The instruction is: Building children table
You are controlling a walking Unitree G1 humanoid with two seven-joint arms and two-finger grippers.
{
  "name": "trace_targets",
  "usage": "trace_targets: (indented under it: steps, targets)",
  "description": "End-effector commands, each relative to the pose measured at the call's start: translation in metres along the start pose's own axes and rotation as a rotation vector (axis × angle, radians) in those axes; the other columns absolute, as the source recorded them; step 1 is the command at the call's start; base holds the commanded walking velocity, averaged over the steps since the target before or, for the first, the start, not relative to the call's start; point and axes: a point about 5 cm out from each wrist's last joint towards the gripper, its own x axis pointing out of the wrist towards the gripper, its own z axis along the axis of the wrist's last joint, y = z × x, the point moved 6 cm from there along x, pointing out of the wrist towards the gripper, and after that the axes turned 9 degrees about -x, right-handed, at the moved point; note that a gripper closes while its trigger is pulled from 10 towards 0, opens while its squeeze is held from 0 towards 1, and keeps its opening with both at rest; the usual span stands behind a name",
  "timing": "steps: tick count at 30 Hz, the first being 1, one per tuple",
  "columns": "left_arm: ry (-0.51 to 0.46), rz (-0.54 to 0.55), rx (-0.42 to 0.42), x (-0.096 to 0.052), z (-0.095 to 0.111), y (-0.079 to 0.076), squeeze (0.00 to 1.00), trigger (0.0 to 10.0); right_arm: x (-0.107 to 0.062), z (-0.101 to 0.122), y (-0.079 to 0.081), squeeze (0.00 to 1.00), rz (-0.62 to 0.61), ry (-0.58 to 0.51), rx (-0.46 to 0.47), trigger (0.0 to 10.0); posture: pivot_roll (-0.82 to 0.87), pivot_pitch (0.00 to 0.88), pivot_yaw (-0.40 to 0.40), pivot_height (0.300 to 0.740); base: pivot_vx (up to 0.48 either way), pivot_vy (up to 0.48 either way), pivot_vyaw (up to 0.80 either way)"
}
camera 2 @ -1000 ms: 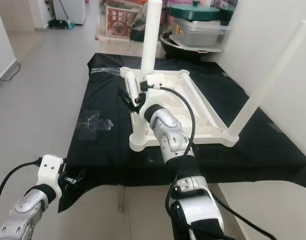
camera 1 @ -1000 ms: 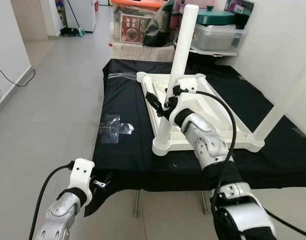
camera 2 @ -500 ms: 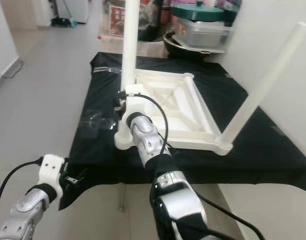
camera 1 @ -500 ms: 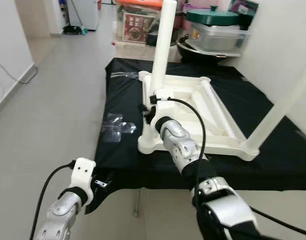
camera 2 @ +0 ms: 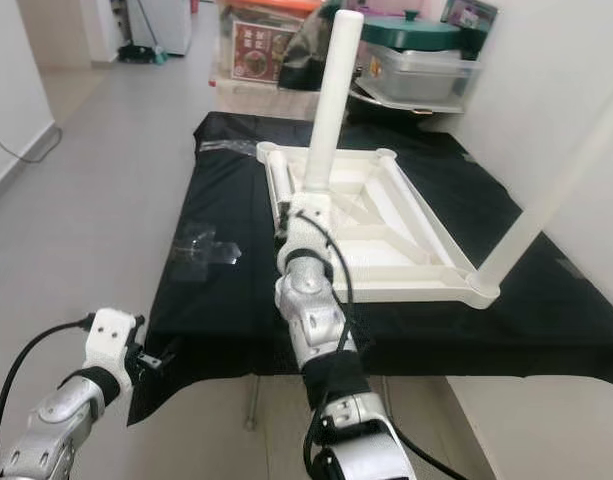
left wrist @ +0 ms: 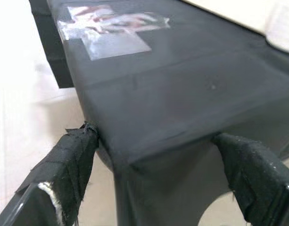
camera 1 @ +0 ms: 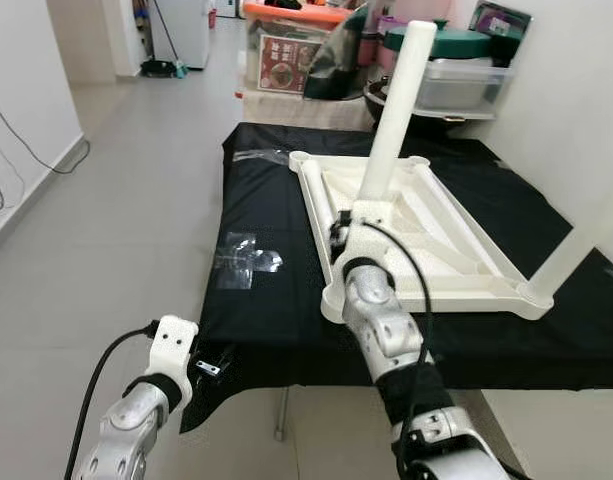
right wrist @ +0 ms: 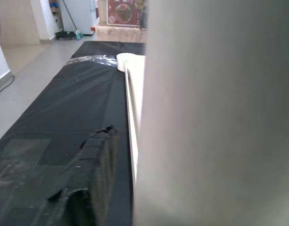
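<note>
My right gripper (camera 1: 338, 226) is open at the white leg (camera 1: 388, 124), which stands tilted at the near-left corner of the upturned tabletop (camera 1: 438, 235). That tabletop lies on the black-draped table (camera 1: 266, 320). My left gripper (left wrist: 158, 174) hangs low at the table's near corner, fingers (left wrist: 71, 165) spread apart around the cloth edge.

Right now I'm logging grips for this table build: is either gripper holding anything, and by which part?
The right gripper holds nothing; it is open at the white table leg near its lower end, above the upturned tabletop. The left gripper is open, holding nothing.
</note>
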Motion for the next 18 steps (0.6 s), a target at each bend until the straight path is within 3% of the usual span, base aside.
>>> trace_targets:
  steps: [1,8,10,12,14,15,17,18]
  targets:
    - [0.000,0.002,-0.010,0.000,-0.002,-0.002,0.00,10.0,-0.008,0.003,0.004,1.00,0.003,-0.013,0.016,10.0,0.07,0.000,-0.129,0.740,0.000,0.000,0.00]
    - [0.000,0.011,-0.015,-0.005,-0.005,-0.001,0.00,10.0,-0.020,0.021,-0.016,1.00,-0.009,-0.095,0.008,10.0,0.05,0.000,-0.120,0.740,0.000,0.000,0.00]
    - [-0.017,0.035,-0.016,-0.006,0.000,0.003,0.00,10.0,-0.038,0.029,-0.024,1.00,0.039,-0.140,0.006,10.0,0.03,0.000,-0.110,0.740,0.000,0.000,0.00]
    - [-0.025,0.047,-0.018,-0.007,0.002,0.005,0.00,10.0,-0.045,0.030,-0.025,1.00,0.068,-0.152,0.004,10.0,0.03,0.000,-0.108,0.740,0.000,0.000,0.00]
    - [-0.033,0.057,-0.017,-0.007,0.004,0.006,0.00,10.0,-0.053,0.026,-0.025,1.00,0.114,-0.140,0.001,10.0,0.01,0.000,-0.098,0.740,0.000,0.000,0.00]
    - [-0.040,0.064,-0.016,-0.008,0.005,0.006,0.00,10.0,-0.065,0.014,-0.029,1.00,0.172,-0.102,-0.022,10.0,0.00,0.000,-0.089,0.740,0.000,0.000,0.00]
    - [-0.041,0.066,-0.016,-0.009,0.005,0.005,0.00,10.0,-0.069,0.009,-0.032,1.00,0.189,-0.083,-0.038,10.0,0.00,0.000,-0.089,0.740,0.000,0.000,0.00]
    - [-0.046,0.069,-0.019,-0.010,0.006,0.004,0.00,10.0,-0.073,0.003,-0.033,0.95,0.218,-0.056,-0.049,10.0,-0.01,0.000,-0.086,0.740,0.000,0.000,0.00]
